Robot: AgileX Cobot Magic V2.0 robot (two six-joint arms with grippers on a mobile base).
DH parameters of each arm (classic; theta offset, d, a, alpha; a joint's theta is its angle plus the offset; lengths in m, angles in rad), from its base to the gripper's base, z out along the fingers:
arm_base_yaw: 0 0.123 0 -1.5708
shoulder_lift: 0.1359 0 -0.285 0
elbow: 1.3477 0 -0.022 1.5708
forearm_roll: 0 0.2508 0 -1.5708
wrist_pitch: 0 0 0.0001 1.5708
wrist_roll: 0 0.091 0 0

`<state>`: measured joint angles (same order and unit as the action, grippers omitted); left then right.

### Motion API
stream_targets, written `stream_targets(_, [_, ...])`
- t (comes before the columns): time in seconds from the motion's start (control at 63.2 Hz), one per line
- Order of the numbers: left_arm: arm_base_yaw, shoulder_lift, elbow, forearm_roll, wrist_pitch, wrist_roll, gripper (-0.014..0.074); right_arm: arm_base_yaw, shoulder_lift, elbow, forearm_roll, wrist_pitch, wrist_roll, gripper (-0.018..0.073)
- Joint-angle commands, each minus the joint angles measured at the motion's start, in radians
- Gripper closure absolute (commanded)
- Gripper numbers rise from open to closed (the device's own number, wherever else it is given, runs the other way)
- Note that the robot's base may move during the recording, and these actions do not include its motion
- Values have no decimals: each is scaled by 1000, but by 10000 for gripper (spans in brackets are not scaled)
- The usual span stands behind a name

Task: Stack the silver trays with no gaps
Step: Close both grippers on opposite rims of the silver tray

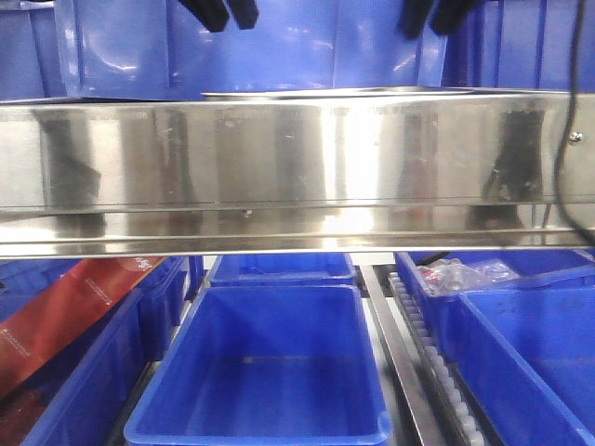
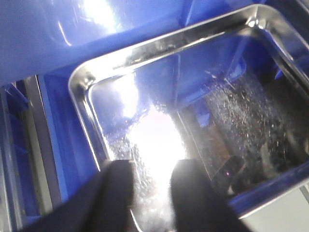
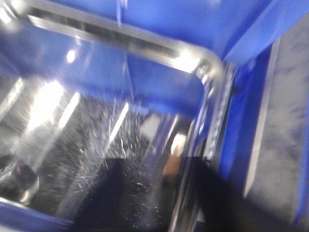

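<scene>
Only the thin front rim of a silver tray [image 1: 316, 92] shows above the steel beam in the front view. From above, the shiny silver tray [image 2: 159, 46] sits among blue bin walls, and its floor mirrors light. My left gripper [image 2: 150, 193] is open over the tray's left end, and the side rim runs under its left finger [image 2: 116, 193]. My right gripper [image 3: 186, 193] is open astride the tray's right rim [image 3: 205, 111]; this view is blurred. Both hang at the top of the front view, left gripper [image 1: 230, 14] and right gripper [image 1: 429, 17]. I cannot tell whether it is one tray or several nested.
A long steel beam [image 1: 279, 177] spans the front view and hides most of the tray. Below it stand deep blue bins [image 1: 270, 362]; the left one holds a red-brown carton [image 1: 65, 316], a right one clear packets [image 1: 460, 274]. A roller rail [image 1: 418, 344] runs between bins. A black cable [image 1: 569, 102] hangs right.
</scene>
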<state>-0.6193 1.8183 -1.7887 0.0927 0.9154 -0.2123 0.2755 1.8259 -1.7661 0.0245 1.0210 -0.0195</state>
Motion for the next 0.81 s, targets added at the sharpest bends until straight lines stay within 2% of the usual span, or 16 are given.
stream_targets(0.0, [-2, -5, -9, 5, -34, -10, 317, 1, 9, -8, -13, -9, -3, 148])
stream_targets(0.079, [2, -2, -9, 7, -48, -10, 225, 1, 20, -8, -13, -11, 9, 138])
stream_targets(0.206, [15, 16, -9, 3, -32, -35, 163, -5, 36, -8, -13, -13, 9, 176])
stream_targets(0.395, [18, 67, -9, 3, 34, -40, 162, -32, 59, -8, 6, -15, 32, 192])
stream_targets(0.791, [20, 98, -9, 7, 38, -94, 162, -36, 94, -8, 35, -50, 32, 192])
